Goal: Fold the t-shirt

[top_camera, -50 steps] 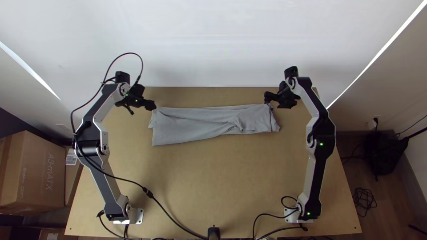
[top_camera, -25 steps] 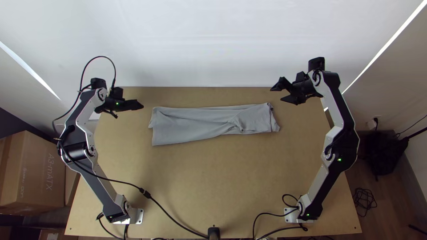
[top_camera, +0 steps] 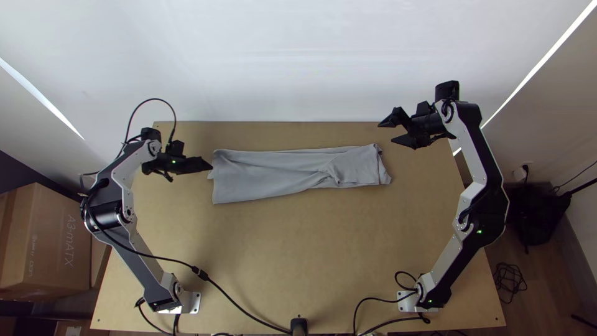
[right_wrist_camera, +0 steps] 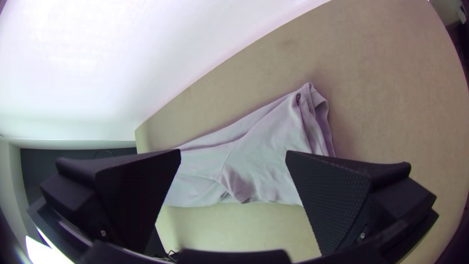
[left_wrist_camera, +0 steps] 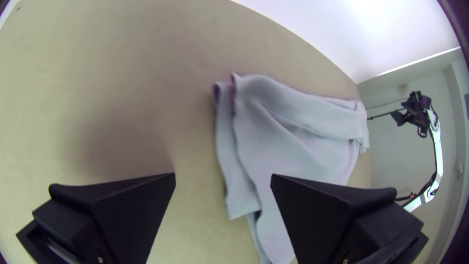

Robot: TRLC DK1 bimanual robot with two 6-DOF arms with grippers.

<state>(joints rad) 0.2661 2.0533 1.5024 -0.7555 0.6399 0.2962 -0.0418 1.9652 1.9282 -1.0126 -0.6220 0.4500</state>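
The grey t-shirt [top_camera: 280, 174] lies folded into a long strip across the upper part of the table, with creases toward its right part. My left gripper [top_camera: 208, 165] is at the strip's left end, above the table; in the left wrist view, my left gripper [left_wrist_camera: 223, 177] is open, with the t-shirt [left_wrist_camera: 293, 132] beyond and below its fingers. Up and to the right of the strip's right end is my right gripper [top_camera: 385, 132]. In the right wrist view, my right gripper [right_wrist_camera: 233, 152] stands open over the t-shirt [right_wrist_camera: 259, 161], holding nothing.
Bare wooden table [top_camera: 292, 255] extends on the near side of the cloth. A white wall [top_camera: 298, 62] rises behind the far edge. A black cable [top_camera: 236, 300] runs from the left arm to the near edge. Cardboard boxes [top_camera: 50, 236] stand left of the table.
Both grippers have moved outward from the cloth's far corners, and the right one has opened. The left gripper has since come back toward the strip's left end. The t-shirt has stayed in place.
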